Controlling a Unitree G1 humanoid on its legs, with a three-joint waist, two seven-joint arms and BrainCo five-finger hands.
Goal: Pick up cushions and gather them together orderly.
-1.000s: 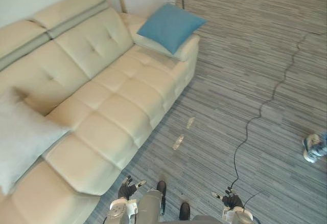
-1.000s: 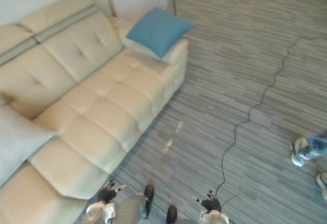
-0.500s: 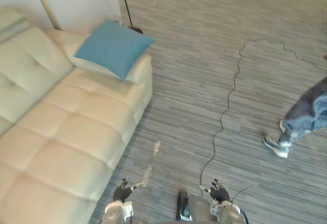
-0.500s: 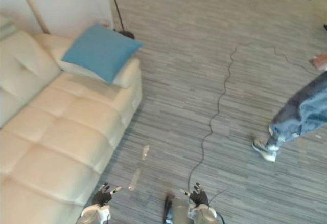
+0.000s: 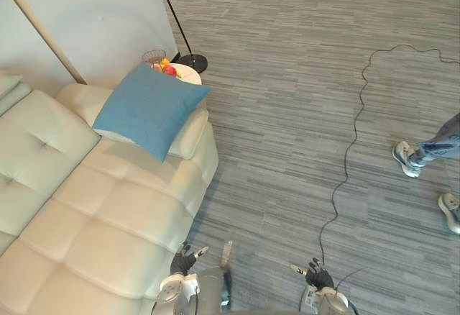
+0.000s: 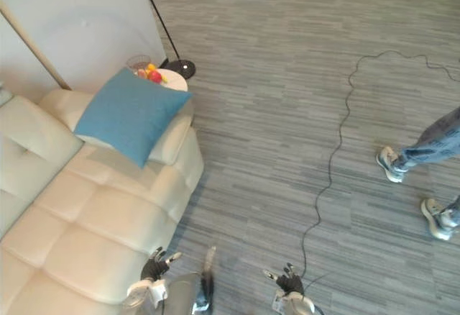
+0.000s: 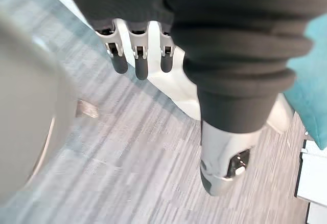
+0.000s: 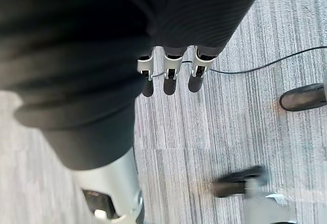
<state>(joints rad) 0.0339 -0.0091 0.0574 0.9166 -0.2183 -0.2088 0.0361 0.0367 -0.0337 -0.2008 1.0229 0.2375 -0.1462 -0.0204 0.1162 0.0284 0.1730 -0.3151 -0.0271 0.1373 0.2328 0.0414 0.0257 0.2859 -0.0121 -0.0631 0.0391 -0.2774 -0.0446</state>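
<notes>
A blue cushion leans on the right armrest of the cream sofa, tilted on one corner; a strip of it shows in the left wrist view. Both hands hang low at the near edge, far from the cushion. My left hand is beside the sofa's front corner with fingers straight and nothing in it. My right hand hangs over the carpet, fingers straight and empty.
A small round side table with a wire fruit basket stands behind the armrest, beside a floor lamp base and a white wall panel. A person's legs and shoes are at the right on the grey carpet.
The camera has swung to the right and up: the sofa has slid left, the side table and lamp base have come into sight. The person has stepped to the right. Both hands stay low.
</notes>
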